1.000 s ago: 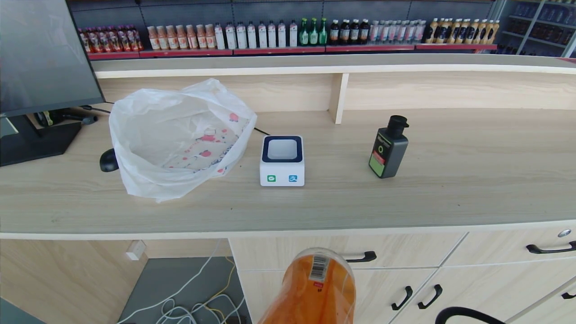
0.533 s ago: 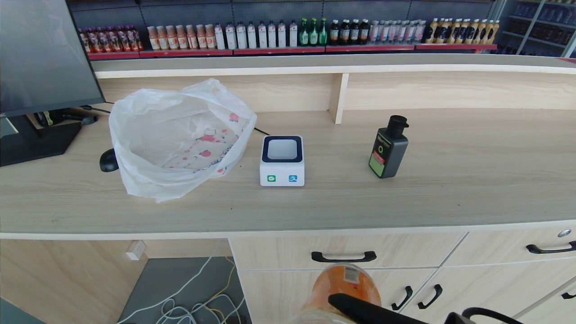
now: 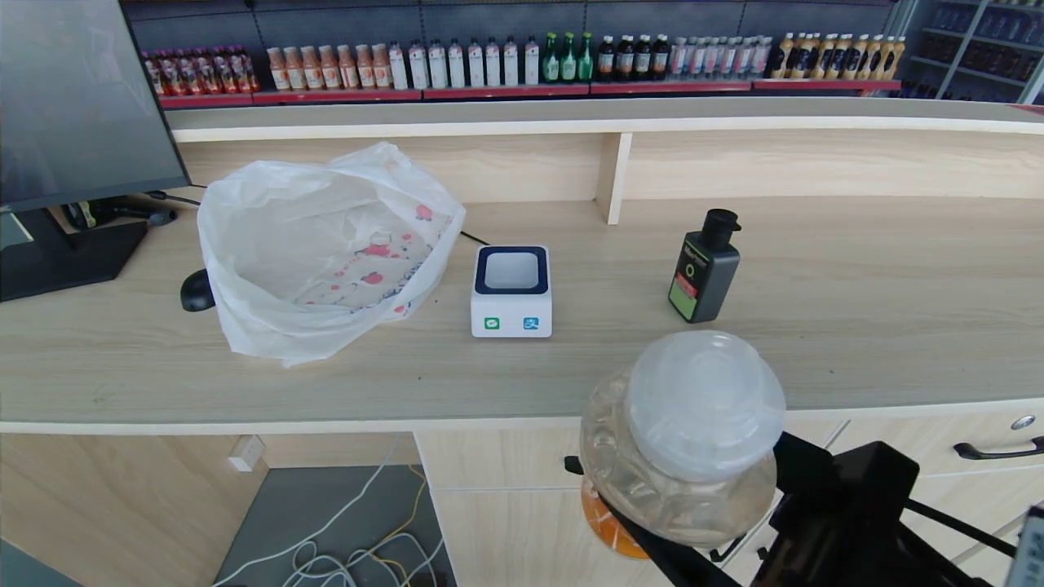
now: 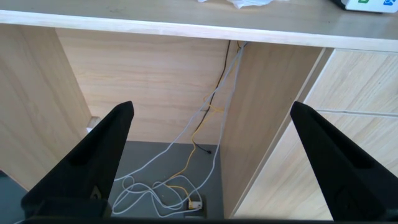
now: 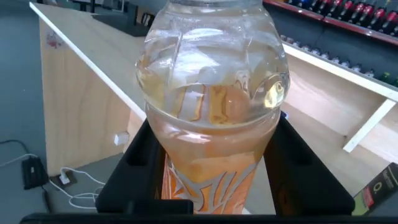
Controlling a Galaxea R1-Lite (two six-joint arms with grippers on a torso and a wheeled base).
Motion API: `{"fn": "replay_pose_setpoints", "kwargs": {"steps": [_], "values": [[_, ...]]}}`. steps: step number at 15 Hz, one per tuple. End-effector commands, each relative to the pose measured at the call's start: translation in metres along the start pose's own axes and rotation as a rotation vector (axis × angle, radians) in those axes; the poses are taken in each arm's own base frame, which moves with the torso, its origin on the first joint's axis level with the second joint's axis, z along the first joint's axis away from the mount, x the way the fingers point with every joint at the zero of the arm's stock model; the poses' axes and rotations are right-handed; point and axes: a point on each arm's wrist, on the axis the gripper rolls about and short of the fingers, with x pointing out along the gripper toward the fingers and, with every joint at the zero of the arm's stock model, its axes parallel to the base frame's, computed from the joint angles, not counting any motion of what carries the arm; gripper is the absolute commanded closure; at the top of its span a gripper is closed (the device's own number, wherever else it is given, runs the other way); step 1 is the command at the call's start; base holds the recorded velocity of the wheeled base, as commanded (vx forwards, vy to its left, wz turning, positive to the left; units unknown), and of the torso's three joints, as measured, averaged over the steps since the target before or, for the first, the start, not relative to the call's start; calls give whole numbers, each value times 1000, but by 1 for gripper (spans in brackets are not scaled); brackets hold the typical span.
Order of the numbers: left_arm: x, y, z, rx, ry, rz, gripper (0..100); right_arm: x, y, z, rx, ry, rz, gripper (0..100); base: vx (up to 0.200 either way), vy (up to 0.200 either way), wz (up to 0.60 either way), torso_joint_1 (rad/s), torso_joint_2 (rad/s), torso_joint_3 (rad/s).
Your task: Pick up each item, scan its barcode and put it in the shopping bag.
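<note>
My right gripper is shut on a clear plastic jar with an orange label, held in front of the counter's front edge with its pale lid facing up. In the right wrist view the jar sits between the black fingers of that gripper. A white scanner stands mid-counter, with the open white shopping bag to its left and a dark pump bottle upright to its right. My left gripper is open in front of the counter, higher than its top, nothing between its fingers.
A monitor on a black stand and a black mouse sit left of the bag. A raised back ledge runs behind the counter. Drawers with black handles and loose cables lie beneath it.
The jar has shifted right in my right gripper, turning from barcode end up to lid up. Things on the counter have not moved.
</note>
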Motion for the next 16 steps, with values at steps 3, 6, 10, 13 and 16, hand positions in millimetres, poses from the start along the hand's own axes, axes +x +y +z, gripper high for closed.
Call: {"fn": "replay_pose_setpoints", "kwargs": {"steps": [3, 6, 10, 13, 16], "values": [[0, 0, 0, 0, 0, 0, 0, 17, -24, -2, 158, -1, -127, 100, 0, 0, 0, 0, 0, 0], [0, 0, 0, 0, 0, 0, 0, 33, -53, -3, 230, -12, -252, 100, 0, 0, 0, 0, 0, 0], [0, 0, 0, 3, 0, -2, 0, 60, -80, 13, 285, -81, -273, 100, 0, 0, 0, 0, 0, 0], [0, 0, 0, 1, 0, -2, 0, 73, -98, 3, 293, -75, -274, 100, 0, 0, 0, 0, 0, 0], [0, 0, 0, 3, 0, -2, 0, 76, -118, -12, 345, -60, -342, 100, 0, 0, 0, 0, 0, 0]]}}
